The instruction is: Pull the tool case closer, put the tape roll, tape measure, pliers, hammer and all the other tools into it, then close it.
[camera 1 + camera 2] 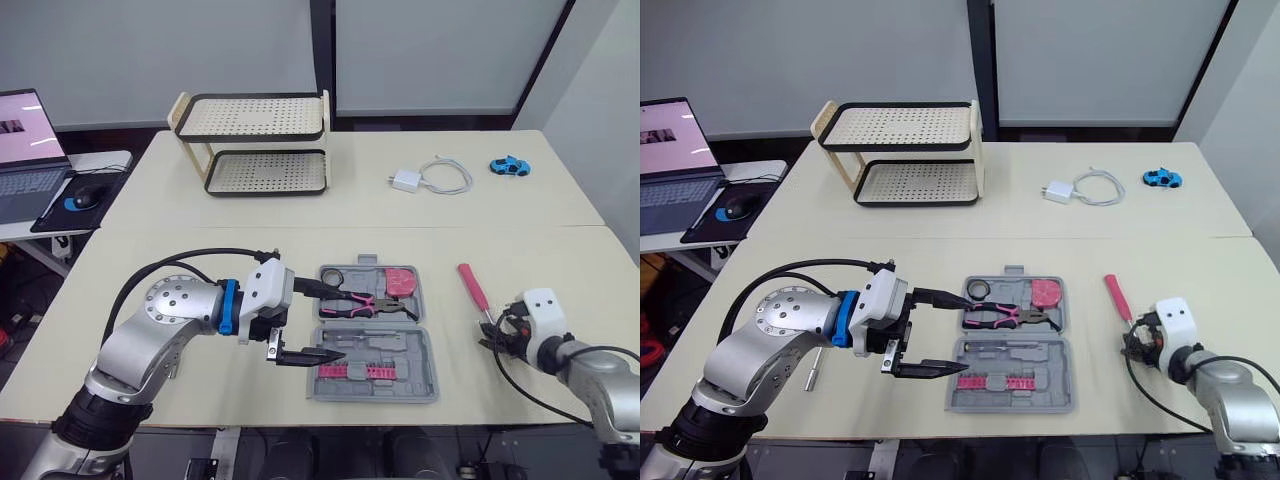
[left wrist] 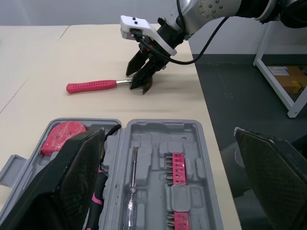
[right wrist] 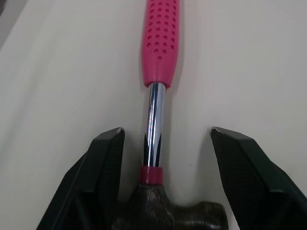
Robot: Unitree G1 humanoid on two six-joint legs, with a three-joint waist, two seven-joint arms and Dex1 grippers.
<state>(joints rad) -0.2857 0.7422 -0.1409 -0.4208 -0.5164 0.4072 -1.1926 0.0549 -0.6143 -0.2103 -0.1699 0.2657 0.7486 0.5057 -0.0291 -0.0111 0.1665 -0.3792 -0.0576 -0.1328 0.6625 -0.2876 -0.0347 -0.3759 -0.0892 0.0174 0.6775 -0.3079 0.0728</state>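
**Hammer straddled at the neck, not yet gripped**

The left gripper [image 1: 335, 322] hangs nearest, at the left edge of the open tool case [image 1: 428, 380]. Its fingers are spread wide and hold nothing. The case sits at the front of the tabletop [image 1: 250, 250], with the pliers [image 1: 365, 300], tape measure [image 1: 400, 280] and tape roll [image 1: 332, 275] already in its upper half.

The hammer [image 1: 472, 285] lies on the tabletop just right of the case. The right gripper [image 3: 166, 129] is down at its head end, fingers released, one on each side of the chrome shaft.

The hammer looks stiff and head-heavy. Taken at the neck, the weight stays close and should not swing. The polished shaft may be slick, so a firm squeeze is needed; the dimpled pink handle would slip less but let the head droop.
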